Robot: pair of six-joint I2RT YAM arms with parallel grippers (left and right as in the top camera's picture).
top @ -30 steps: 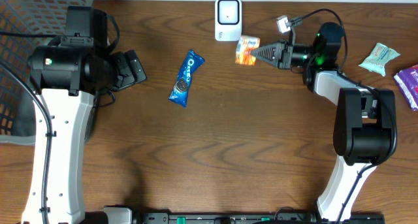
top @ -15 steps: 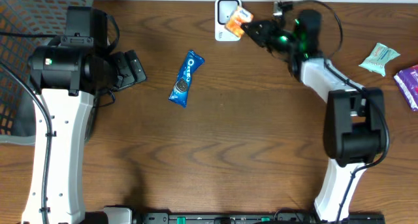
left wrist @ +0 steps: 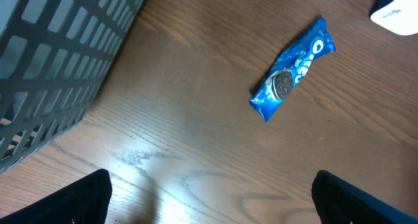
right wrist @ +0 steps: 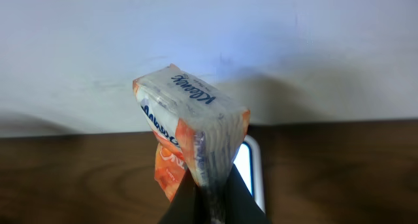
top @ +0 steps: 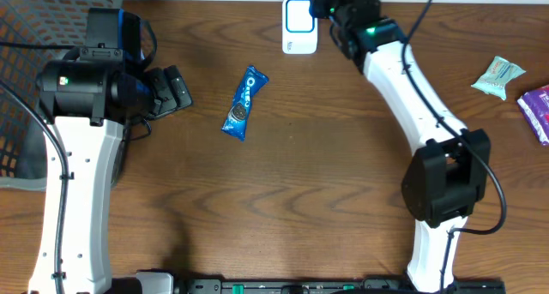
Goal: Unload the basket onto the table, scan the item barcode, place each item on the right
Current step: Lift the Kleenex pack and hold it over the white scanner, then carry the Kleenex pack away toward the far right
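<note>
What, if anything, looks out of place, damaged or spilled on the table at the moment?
Nothing stands out. The Oreo pack lies intact on the table, and the right gripper pinches the tissue pack close to the scanner, its wrapper crumpled only at the grip. Nothing is spilled.

One tissue pack [right wrist: 189, 132], three other packets [top: 245, 103], one scanner [top: 299, 24], one basket [top: 51, 33].

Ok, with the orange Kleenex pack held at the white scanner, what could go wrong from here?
The right gripper pinches the orange-and-white plastic Kleenex tissue pack by one thin edge only; it might slip or swing. No barcode shows, so it may not face the white box-shaped scanner.
</note>
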